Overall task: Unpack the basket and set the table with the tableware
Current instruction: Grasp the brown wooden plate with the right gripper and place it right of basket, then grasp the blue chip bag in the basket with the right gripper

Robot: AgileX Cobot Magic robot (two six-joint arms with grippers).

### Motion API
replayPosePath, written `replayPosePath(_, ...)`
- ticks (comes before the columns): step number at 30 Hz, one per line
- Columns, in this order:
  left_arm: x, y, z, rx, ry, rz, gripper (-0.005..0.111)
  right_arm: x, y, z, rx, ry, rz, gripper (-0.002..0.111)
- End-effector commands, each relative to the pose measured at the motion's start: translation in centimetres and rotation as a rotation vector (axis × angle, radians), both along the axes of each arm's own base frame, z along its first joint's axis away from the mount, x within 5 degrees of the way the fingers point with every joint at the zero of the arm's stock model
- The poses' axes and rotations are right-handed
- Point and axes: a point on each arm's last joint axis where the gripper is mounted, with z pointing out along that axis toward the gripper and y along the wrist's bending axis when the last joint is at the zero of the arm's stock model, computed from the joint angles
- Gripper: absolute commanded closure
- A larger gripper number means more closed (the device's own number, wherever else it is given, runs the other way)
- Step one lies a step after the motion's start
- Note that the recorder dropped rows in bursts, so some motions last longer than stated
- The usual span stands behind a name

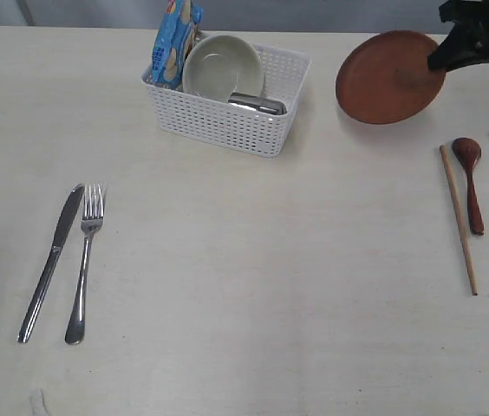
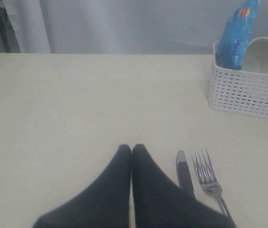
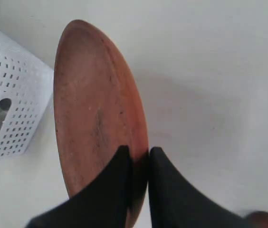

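Far right of the table (image 1: 253,286), right of the basket (image 1: 227,126), the reddish-brown plate (image 1: 389,76) hangs tilted, right fingers (image 3: 117,183) clamped on its rim. Stiff, probably breakable and slick, so a rim pinch suits it. Right wrist view shows that grip clearly; exterior view doesn't. Left fingers (image 2: 119,175) clenched empty beside the knife (image 2: 185,173).

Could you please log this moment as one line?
right fingers: shut on plate | left fingers: shut, empty | basket: bowl, cup, chips bag

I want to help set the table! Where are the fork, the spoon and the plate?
fork (image 1: 86,260): exterior view, on its handle
spoon (image 1: 472,198): exterior view, on its handle
plate (image 1: 387,80): exterior view, its flat middle
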Motion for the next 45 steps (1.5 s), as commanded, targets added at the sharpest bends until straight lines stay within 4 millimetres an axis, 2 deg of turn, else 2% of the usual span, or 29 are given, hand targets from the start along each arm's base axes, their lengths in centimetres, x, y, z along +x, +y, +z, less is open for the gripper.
replayPosePath(1,0.0,0.0,0.0,0.011,-0.013,0.002,0.107,-0.1,-0.1,-2.4,0.09,0.017,0.002,0.109)
replayPosePath(5,0.0,0.0,0.0,0.011,-0.013,0.002,0.107,0.1,0.2,-5.3,0.129,0.086,0.009,0.109)
replayPosePath(10,0.0,0.0,0.0,0.011,-0.013,0.002,0.107,0.4,0.0,-6.7,0.126,0.091,-0.019,0.106)
replayPosePath(12,0.0,0.0,0.0,0.011,-0.013,0.002,0.107,0.4,-0.1,-6.8,0.126,0.093,-0.021,0.093)
replayPosePath(15,0.0,0.0,0.0,0.011,-0.013,0.002,0.107,0.4,-0.2,-6.6,0.12,0.083,-0.023,0.065)
replayPosePath(16,0.0,0.0,0.0,0.011,-0.013,0.002,0.107,0.4,-0.3,-6.6,0.113,0.088,-0.038,0.061)
replayPosePath(19,0.0,0.0,0.0,0.011,-0.013,0.002,0.107,0.4,-0.7,-5.4,0.053,0.07,-0.047,0.06)
replayPosePath(22,0.0,0.0,0.0,0.011,-0.013,0.002,0.107,0.5,-0.8,-2.6,0.037,0.028,-0.078,0.062)
replayPosePath(23,0.0,0.0,0.0,0.011,-0.013,0.002,0.107,0.5,-0.7,-1.1,0.056,0.006,-0.099,0.062)
replayPosePath(25,0.0,0.0,0.0,0.011,-0.013,0.002,0.107,0.4,0.3,1.3,0.116,-0.041,-0.105,0.062)
replayPosePath(26,0.0,0.0,0.0,0.011,-0.013,0.002,0.107,0.3,1.5,2.9,0.158,-0.075,-0.094,0.062)
replayPosePath(28,0.0,0.0,0.0,0.011,-0.013,0.002,0.107,0.1,3.8,4.8,0.192,-0.118,-0.048,0.062)
replayPosePath(30,0.0,0.0,0.0,0.011,-0.013,0.002,0.107,-0.2,7.5,6.7,0.193,-0.161,0.033,0.062)
replayPosePath(34,0.0,0.0,0.0,0.011,-0.013,0.002,0.107,-1.7,17.1,8.9,0.152,-0.185,0.184,0.062)
replayPosePath(37,0.0,0.0,0.0,0.011,-0.013,0.002,0.107,-2.9,23.4,9.6,-0.038,-0.268,0.231,0.062)
replayPosePath(38,0.0,0.0,0.0,0.011,-0.013,0.002,0.107,-3.8,27.0,10.1,-0.148,-0.35,0.248,0.062)
replayPosePath(39,0.0,0.0,0.0,0.011,-0.013,0.002,0.107,-4.3,28.9,10.4,-0.187,-0.388,0.257,0.062)
replayPosePath(40,0.0,0.0,0.0,0.011,-0.013,0.002,0.107,-5.5,32.0,10.9,-0.203,-0.44,0.272,0.062)
replayPosePath(41,0.0,0.0,0.0,0.011,-0.013,0.002,0.107,-5.8,33.2,11.1,-0.192,-0.455,0.267,0.061)
replayPosePath(42,0.0,0.0,0.0,0.011,-0.013,0.002,0.107,-5.9,34.9,11.0,-0.153,-0.456,0.247,0.056)
replayPosePath(45,0.0,0.0,0.0,0.011,-0.013,0.002,0.107,-4.7,36.3,10.5,-0.065,-0.401,0.091,0.051)
